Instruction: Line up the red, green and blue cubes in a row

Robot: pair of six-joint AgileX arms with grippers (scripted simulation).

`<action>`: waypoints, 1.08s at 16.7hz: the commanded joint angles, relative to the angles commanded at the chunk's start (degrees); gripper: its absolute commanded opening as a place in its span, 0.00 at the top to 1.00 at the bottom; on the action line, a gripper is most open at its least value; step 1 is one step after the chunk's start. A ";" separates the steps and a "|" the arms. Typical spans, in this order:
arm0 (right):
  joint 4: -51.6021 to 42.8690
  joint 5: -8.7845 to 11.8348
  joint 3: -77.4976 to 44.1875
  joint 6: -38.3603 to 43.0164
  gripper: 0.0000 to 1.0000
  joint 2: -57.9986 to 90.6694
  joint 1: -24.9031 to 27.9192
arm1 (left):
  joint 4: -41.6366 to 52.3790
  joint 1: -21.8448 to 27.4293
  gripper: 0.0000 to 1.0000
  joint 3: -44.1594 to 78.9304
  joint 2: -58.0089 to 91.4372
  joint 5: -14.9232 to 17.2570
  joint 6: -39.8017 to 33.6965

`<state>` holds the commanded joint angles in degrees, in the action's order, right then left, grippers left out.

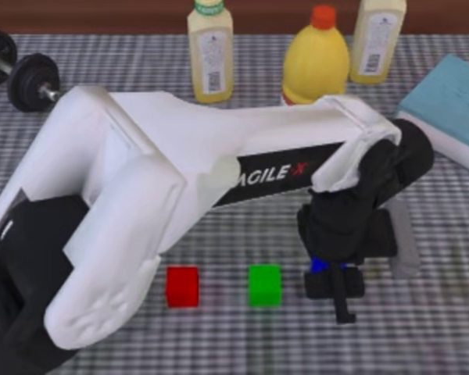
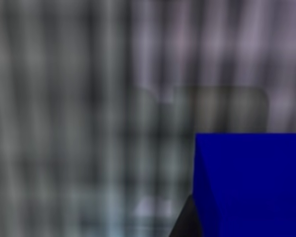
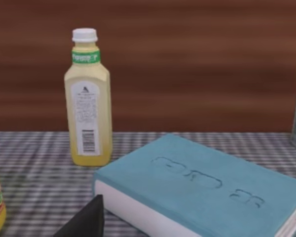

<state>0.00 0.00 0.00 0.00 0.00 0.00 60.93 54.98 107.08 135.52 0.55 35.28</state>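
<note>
The red cube (image 1: 182, 286) and the green cube (image 1: 265, 284) sit side by side on the checked cloth, a gap between them. To the right of the green cube, at about the same depth, my left gripper (image 1: 328, 280) points down, shut on the blue cube (image 1: 319, 266), which it mostly hides from above. The left wrist view shows the blue cube (image 2: 251, 182) very close, with one dark finger (image 2: 187, 223) against its side. Only a dark part of my right gripper (image 3: 89, 222) shows, in the right wrist view; that arm is outside the top view.
Along the back stand a pale yellow bottle (image 1: 210, 51), a rounder yellow bottle with a red cap (image 1: 316, 56) and another pale bottle (image 1: 377, 39). A dumbbell (image 1: 19, 70) lies back left. A teal book (image 1: 449, 109) lies at the right.
</note>
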 joint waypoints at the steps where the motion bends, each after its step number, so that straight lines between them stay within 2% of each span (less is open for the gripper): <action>1: 0.00 0.00 0.00 0.00 0.00 0.00 0.00 | 0.00 0.00 1.00 0.00 0.00 0.00 0.00; 2: 0.00 0.00 0.00 0.00 0.00 0.00 0.00 | 0.00 0.00 1.00 0.00 0.00 0.00 0.00; 15: 0.00 0.00 0.00 0.00 0.00 0.00 0.00 | 0.00 0.00 0.02 0.00 0.00 0.00 0.00; 18: 0.00 0.00 0.00 0.00 0.00 0.00 0.00 | 0.00 0.00 0.00 0.00 0.00 0.00 0.00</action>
<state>0.00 0.00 0.00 0.00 0.00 0.00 60.93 54.98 107.08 135.52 0.55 35.28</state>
